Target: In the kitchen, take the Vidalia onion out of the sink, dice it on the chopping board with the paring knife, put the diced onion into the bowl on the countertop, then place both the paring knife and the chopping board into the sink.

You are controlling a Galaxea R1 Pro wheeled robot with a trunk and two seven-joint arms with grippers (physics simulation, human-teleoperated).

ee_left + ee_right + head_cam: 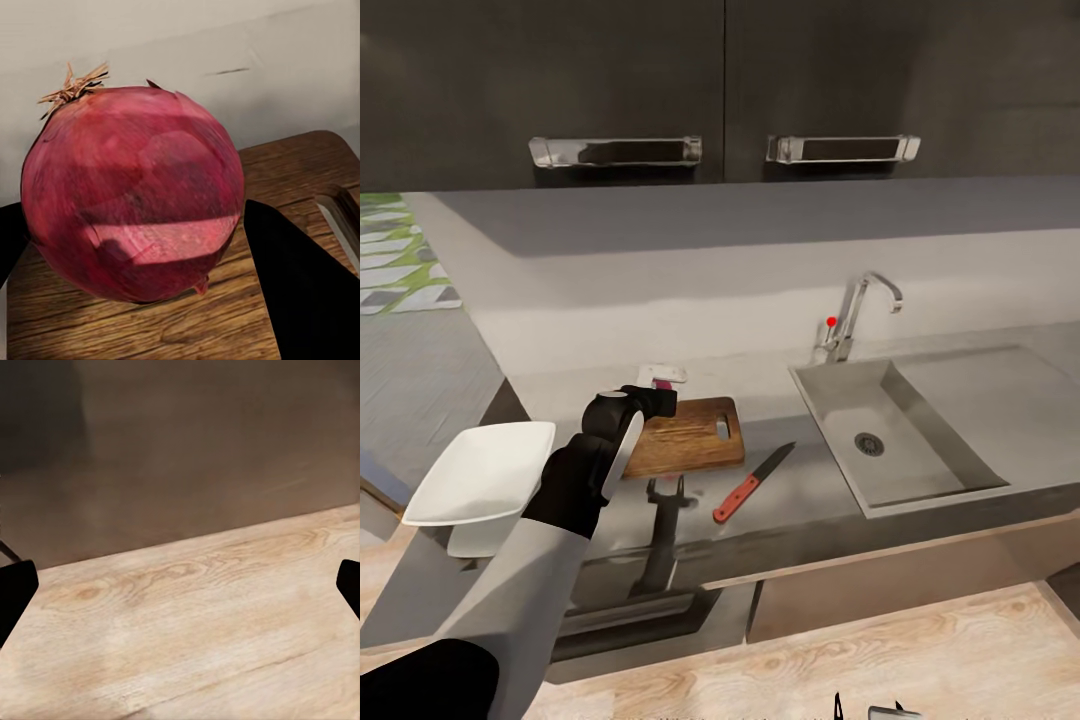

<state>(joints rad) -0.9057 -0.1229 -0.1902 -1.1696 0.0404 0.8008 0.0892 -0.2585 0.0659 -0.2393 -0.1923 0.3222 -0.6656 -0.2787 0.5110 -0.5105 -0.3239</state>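
Head view: nearest the camera, the left arm reached forward over the grey bench (800, 490), its left gripper (660, 385) at the far left corner of the chopping board (695, 440), where a small purple-red patch showed between the fingers. Just to the arm's left, a white square bowl (475, 480) sat at the bench's left end. The paring knife (752, 483), red handle toward the viewer, lay on the bench just beside the board's right edge, between board and sink (920, 440). A chrome tap (860, 310) with a red knob stood behind the basin. Dark wall cabinets (720, 90) hung above.

Left wrist view: the red-skinned onion (131, 191), dry stem tuft uppermost, sat between the two black fingers (300, 292), which were closed against its sides; its base was at or just above the wooden chopping board (300, 180), contact not discernible.

Right wrist view: the right gripper (180, 585) was held with fingers wide apart, holding nothing, above pale wooden floor (195, 622).
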